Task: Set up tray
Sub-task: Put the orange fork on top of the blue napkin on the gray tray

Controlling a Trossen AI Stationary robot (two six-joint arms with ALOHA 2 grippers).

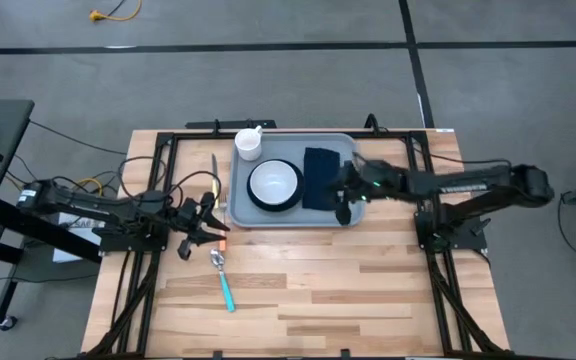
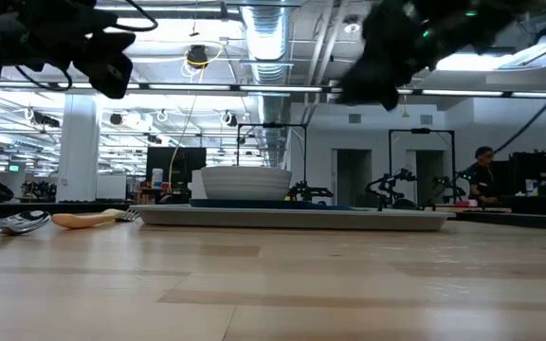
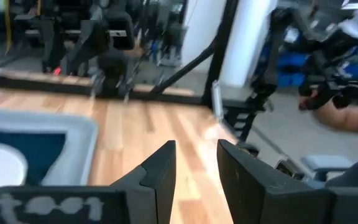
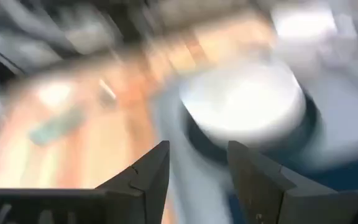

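Note:
The grey-blue tray (image 1: 340,148) lies at the table's far middle. On it are a dark teal plate (image 1: 253,198) with a white bowl (image 1: 273,183), a dark navy napkin (image 1: 320,170), and a white cup (image 1: 249,143) at its far left corner. My right gripper (image 4: 197,149) hovers open over the tray's near right part (image 1: 346,205), above the napkin, with nothing between its fingers. My left gripper (image 3: 196,146) is open and empty, raised above the table just left of the tray (image 1: 200,222).
A knife (image 1: 215,172) lies left of the tray. A spoon with a teal handle (image 1: 224,280) and an orange-handled utensil (image 2: 83,220) lie on the wood near my left gripper. The near half of the table (image 1: 368,290) is bare wood.

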